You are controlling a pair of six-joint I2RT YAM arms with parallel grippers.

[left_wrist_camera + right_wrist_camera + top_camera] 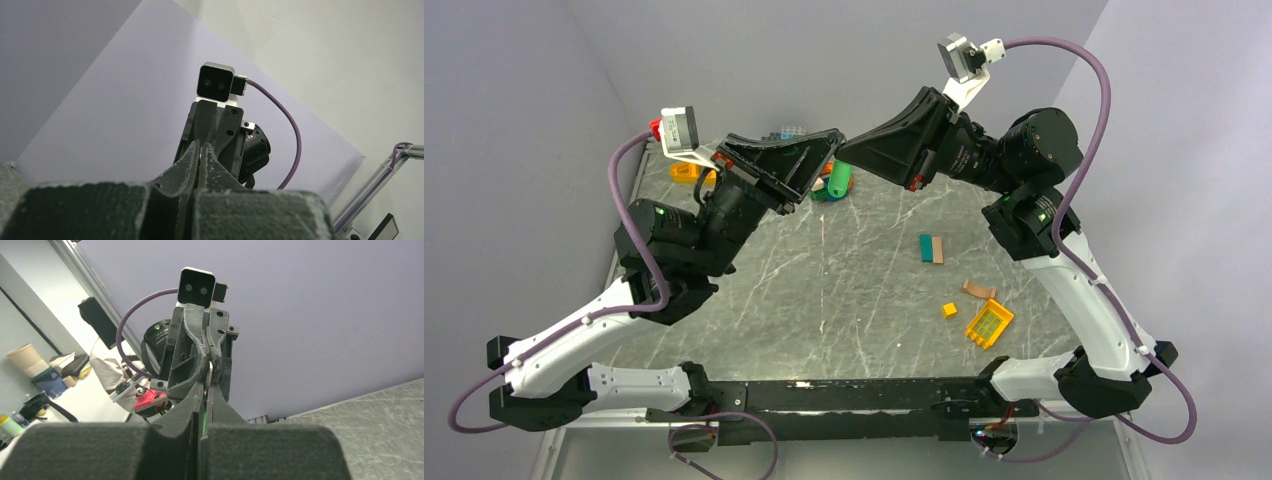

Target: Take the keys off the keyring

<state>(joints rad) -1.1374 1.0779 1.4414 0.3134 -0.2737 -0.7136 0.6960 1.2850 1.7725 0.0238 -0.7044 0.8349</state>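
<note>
My left gripper [832, 142] and right gripper [846, 152] meet tip to tip high above the back of the marble table [844, 290]. Both are shut. In the right wrist view a thin silver key [211, 371] shows pinched between the left gripper's fingers [197, 347], right at my right gripper's tips [206, 389]. In the left wrist view only a small metal glint [201, 150] shows between my left gripper's tips [201, 146], with the right gripper's fingers [207, 122] just beyond. The keyring's ring is almost wholly hidden between the jaws.
Below the grippers hangs the keyring's green tag [839, 180]. Teal and tan blocks [931, 248], a tan piece [978, 290], a small yellow block [949, 309] and a yellow basket [989, 324] lie at the right. An orange item [686, 171] sits at the back left.
</note>
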